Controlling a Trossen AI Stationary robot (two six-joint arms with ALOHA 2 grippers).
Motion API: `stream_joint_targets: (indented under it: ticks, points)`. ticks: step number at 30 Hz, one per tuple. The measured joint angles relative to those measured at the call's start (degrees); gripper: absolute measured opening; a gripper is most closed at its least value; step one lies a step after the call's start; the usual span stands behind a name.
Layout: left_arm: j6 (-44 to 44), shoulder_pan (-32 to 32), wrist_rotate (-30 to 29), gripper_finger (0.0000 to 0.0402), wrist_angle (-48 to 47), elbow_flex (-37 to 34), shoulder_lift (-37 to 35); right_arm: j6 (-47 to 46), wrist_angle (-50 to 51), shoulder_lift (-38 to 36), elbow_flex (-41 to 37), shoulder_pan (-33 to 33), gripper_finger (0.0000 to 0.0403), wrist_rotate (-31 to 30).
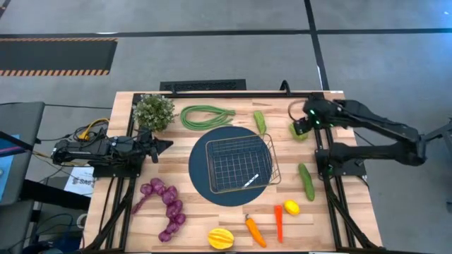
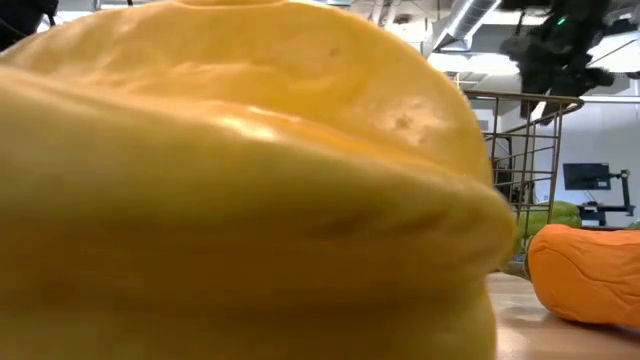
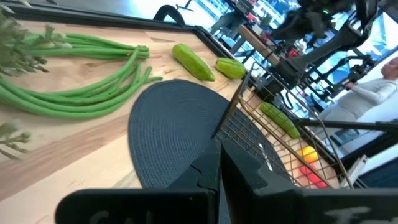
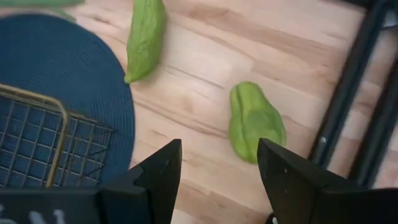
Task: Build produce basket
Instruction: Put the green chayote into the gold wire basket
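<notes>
Right hand (image 4: 217,180) spread above ridged green fruit (image 4: 255,121), overhead hidden.

The empty wire basket (image 1: 242,164) sits upright at frame centre; bean bundle (image 1: 206,116) above it, red onion string (image 1: 166,208) lower left, carrots (image 1: 256,231) and lemon (image 1: 292,207) below.
</notes>
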State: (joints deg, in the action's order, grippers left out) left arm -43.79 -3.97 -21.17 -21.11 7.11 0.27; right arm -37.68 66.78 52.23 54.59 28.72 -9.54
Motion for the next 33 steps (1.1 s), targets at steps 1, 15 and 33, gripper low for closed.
stream_joint_targets:
  ticks: [1,15,33]
  points:
    - [0.0,0.0,0.1,0.0000,0.0,0.0,0.0,2.1,-1.0,1.2,0.0,2.2,0.0230,1.9]
    - [-0.1,0.0,0.0,0.0000,0.0,0.0,0.0,21.7,0.5,19.3,0.0,19.6,0.0230,14.2]
    - [-2.8,0.0,1.2,0.0000,-0.6,0.0,0.0,26.4,0.6,25.9,0.0,18.3,0.0232,10.8]
